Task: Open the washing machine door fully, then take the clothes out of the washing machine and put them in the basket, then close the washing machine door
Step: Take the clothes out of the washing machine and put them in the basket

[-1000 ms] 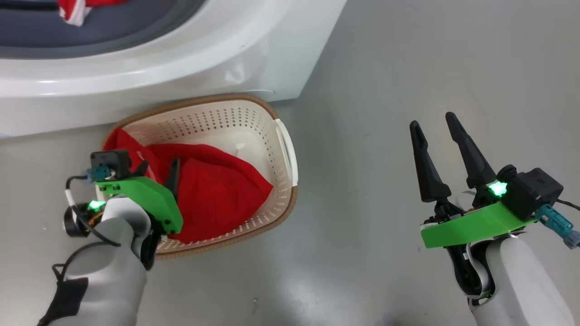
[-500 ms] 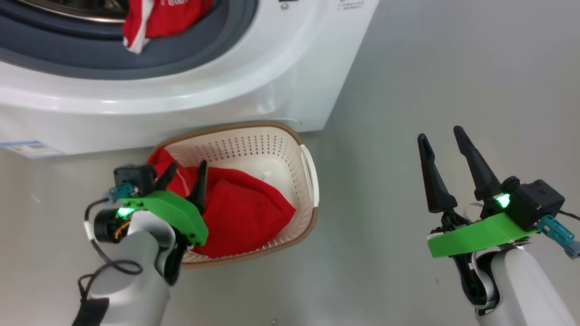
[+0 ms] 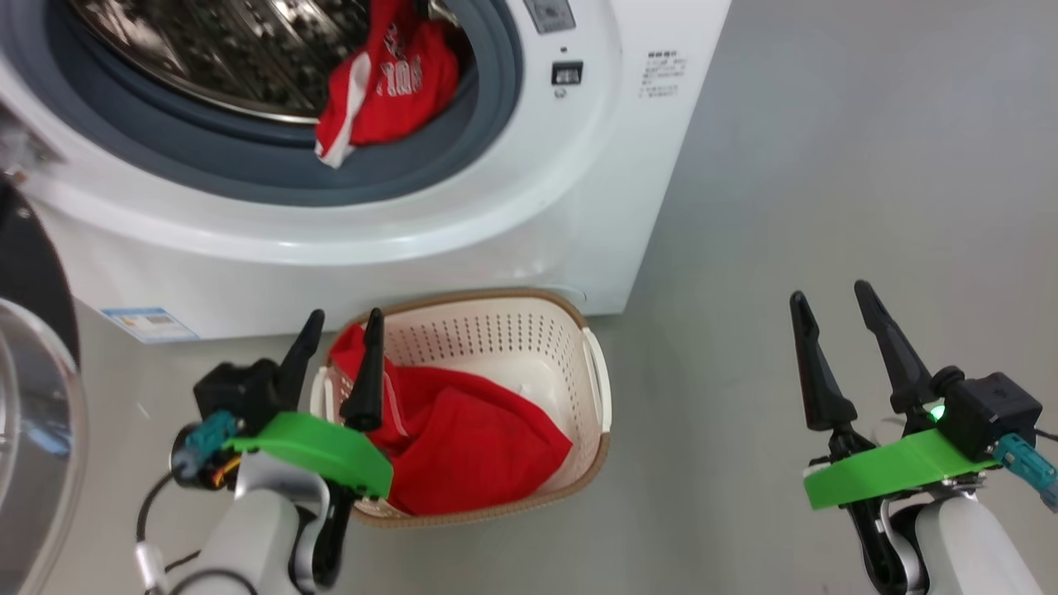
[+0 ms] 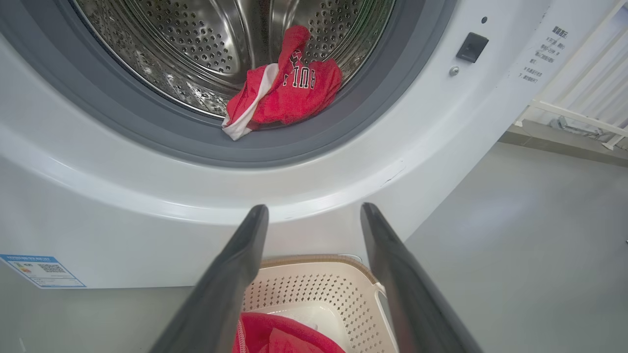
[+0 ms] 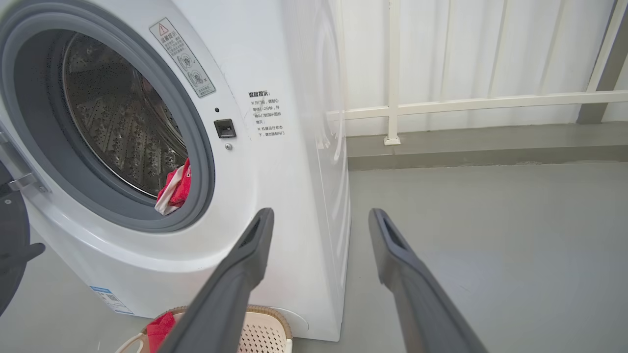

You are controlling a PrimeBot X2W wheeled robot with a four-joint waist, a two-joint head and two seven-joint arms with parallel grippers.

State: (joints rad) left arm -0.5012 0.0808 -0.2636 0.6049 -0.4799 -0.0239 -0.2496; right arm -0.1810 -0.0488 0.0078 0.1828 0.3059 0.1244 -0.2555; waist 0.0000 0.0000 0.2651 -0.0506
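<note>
One white washing machine [image 3: 529,223] is standing open, its washing machine door [image 3: 25,273] mostly cut off at the left edge. The basket [image 3: 496,330] is sitting on the floor [image 3: 826,124] just before it, holding red clothes [image 3: 471,446] partly hidden by the left gripper [image 3: 344,316], while a red piece [image 3: 384,83] is lying on the grey gasket [image 3: 248,165]. The fingers [image 3: 366,372] of that gripper and of the right gripper [image 3: 830,291] are standing apart, empty.

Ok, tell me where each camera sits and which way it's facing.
Head view: on the head, looking down at the washing machine and the basket; left pincer and right pincer show, both open.
Left wrist view: on the left arm, facing the drum and the red garment inside; own fingers show.
Right wrist view: on the right arm, facing the machine's front corner and a white railing; own fingers show.
Shared: all three see that garment and basket.
</note>
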